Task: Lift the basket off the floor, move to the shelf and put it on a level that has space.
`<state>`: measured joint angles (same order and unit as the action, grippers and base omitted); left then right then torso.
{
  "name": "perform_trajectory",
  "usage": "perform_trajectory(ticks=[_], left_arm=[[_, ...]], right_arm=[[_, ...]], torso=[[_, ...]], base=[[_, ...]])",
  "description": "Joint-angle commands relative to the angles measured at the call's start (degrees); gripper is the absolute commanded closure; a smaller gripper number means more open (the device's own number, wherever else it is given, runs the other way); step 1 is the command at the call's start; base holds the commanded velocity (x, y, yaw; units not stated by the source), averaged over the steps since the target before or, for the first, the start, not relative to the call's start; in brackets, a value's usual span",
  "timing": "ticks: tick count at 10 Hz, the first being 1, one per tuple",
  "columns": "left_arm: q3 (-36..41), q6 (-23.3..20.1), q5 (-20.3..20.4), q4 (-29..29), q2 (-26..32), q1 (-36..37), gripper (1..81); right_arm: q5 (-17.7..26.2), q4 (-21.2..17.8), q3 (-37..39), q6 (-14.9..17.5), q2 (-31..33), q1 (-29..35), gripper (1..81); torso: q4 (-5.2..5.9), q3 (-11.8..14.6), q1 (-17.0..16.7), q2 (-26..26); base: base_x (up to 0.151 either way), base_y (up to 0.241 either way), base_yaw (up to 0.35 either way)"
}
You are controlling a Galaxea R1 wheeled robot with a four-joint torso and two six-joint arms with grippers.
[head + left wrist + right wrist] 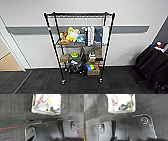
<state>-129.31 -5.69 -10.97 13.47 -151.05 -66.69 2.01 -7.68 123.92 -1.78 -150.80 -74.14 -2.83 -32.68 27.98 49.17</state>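
Head view footage showed the tall black metal wire rack [79, 46] standing against a pale wall on the dark charcoal carpet-tile floor [40, 83], with a strip of tan wooden flooring [7, 62] seen through a doorway at the far left. Its uppermost wire-grid tier [79, 15] was seen bare, while the lower tiers were crowded with soft toys, upright books and small brown cardboard boxes [93, 72]. A dark cloth-draped counter [152, 65] was seen at the right edge.

In the left wrist view, the rectangular cream woven basket [46, 103] was seen resting on the carpet, holding pale and coloured items that could not be identified. The same basket [121, 103] was seen in the right wrist view, likewise on the carpet and apart from the robot's dark plate.

Whether either tool was apart or together could not be told, as the fingers were not made out in either wrist view.

The task was judged to be at its very start: the basket had not been lifted, nothing had been carried to the rack, and the placing on the free top tier was all left to be done.
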Motion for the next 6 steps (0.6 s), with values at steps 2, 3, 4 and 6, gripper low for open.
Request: perform_trajectory(ticks=[2,3,4,6], left_arm=[[0.19,0.24,-3.97,1.03,2.42,5.21,1.0],[0.19,0.24,-4.06,1.12,2.59,5.73,1.0],[0.1,0.24,-5.28,1.21,2.59,6.44,1.0],[0.11,0.24,-6.61,1.99,2.16,8.37,1.0]], right_arm=[[3.79,-1.28,-0.27,-0.15,1.26,3.77,1.0],[3.88,-1.72,-0.27,-0.15,1.26,4.39,1.0],[3.88,-1.73,-0.18,-0.15,1.26,5.01,1.0],[4.4,-2.33,-0.18,-0.15,1.09,6.85,1.0]], torso=[[0.0,-6.84,4.68,7.26],[0.0,-8.87,6.05,9.42],[0.0,-10.52,7.17,11.17],[0.0,-8.26,9.38,14.51]], base=[[0.0,0.0,0.0],[0.0,0.0,0.0],[0.0,0.0,0.0],[0.0,0.0,0.0]])
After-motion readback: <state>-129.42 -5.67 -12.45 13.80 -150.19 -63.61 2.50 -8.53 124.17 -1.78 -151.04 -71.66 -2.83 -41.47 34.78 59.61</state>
